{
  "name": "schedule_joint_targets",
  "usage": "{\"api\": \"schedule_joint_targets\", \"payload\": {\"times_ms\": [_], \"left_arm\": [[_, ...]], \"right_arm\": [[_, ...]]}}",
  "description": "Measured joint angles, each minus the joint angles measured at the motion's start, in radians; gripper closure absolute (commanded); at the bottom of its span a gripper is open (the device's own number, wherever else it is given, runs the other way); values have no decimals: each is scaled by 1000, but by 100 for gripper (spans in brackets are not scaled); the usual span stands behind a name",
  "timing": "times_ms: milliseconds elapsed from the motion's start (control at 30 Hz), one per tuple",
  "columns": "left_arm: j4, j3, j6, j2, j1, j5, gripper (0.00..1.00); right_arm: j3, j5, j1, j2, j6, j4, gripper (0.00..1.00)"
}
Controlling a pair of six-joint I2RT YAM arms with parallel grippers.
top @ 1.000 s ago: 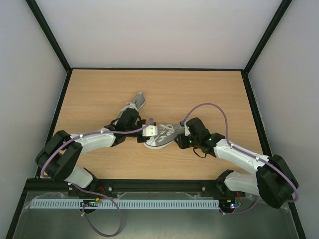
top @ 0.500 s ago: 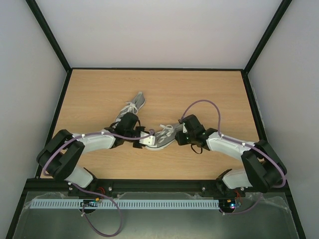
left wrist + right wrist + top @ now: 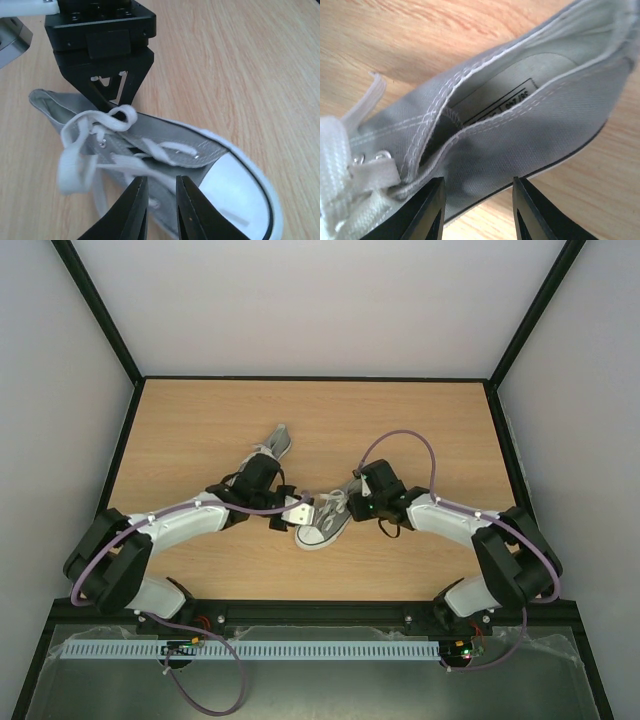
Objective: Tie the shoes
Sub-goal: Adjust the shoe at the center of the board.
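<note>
- The left gripper [image 3: 161,182] hung over the laced front of the near shoe [image 3: 170,132]. Its black fingers stood a narrow slot apart with nothing seen pinched between them, and the frame edge cut off their roots.
- The right gripper [image 3: 477,182] sat at the near shoe's heel end, fingers partway apart, grey canvas filling the gap. Whether they pressed it could not be told.
- The near shoe lay on the wooden table [image 3: 200,420] between both grippers. It had woven grey canvas, double white stitching, metal eyelets [image 3: 382,156] and a smooth white toe cap [image 3: 235,185] with a dark edge line.
- Its flat white laces [image 3: 117,117] lay loose, one loop curled just under the right gripper's tips. Another strand was blurred.
- A boxed insole print [image 3: 502,100] showed figures too soft to read.
- The far shoe [image 3: 275,445] lay beyond the near shoe on the left arm's side, mostly hidden under that arm.
</note>
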Motion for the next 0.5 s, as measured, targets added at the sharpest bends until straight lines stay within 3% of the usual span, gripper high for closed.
{"api": "schedule_joint_targets", "payload": {"times_ms": [67, 167, 267, 500], "left_arm": [[-19, 21, 8, 0, 14, 0, 78], [-20, 25, 26, -1, 35, -14, 58], [-6, 25, 41, 0, 45, -32, 49], [78, 28, 133, 10, 38, -58, 44]], "right_arm": [[15, -2, -4, 11, -11, 9, 62], [28, -8, -7, 19, -25, 14, 62], [31, -21, -7, 24, -31, 16, 61], [37, -45, -8, 26, -53, 16, 61]]}}
